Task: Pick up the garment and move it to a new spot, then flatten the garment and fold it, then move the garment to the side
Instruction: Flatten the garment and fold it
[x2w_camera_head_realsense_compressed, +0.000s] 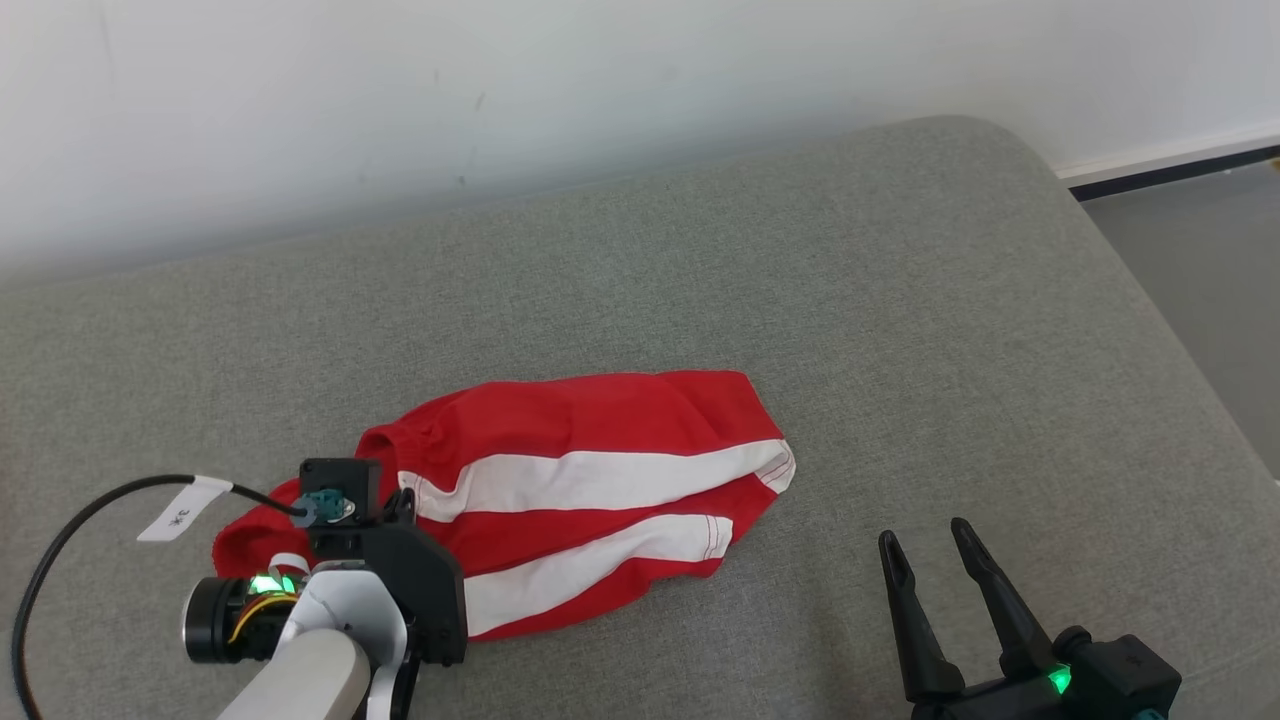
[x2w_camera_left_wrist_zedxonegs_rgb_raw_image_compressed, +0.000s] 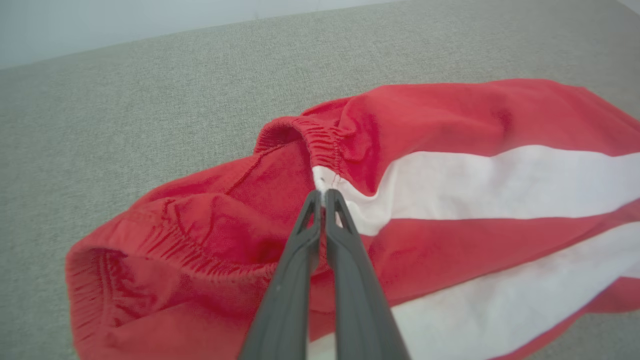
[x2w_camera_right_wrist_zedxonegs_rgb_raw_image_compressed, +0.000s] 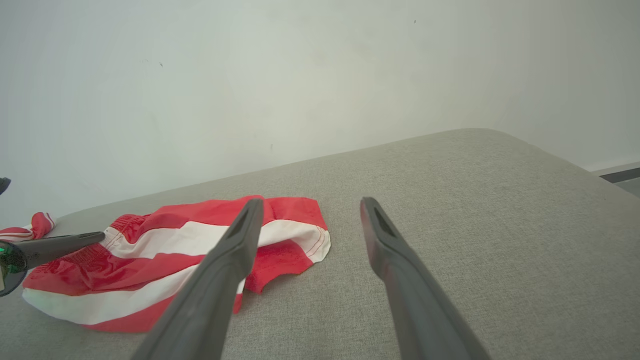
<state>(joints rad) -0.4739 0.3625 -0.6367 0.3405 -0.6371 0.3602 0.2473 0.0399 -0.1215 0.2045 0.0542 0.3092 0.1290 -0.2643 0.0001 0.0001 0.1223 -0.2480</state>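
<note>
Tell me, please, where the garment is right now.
In the head view the garment lies left of centre on the grey cushion, the left gripper shut on its waistband and the open right gripper apart to its right.

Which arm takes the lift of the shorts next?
Left. The left gripper is shut on the shorts at the waistband; the right gripper hangs open over bare cushion, apart from them.
</note>
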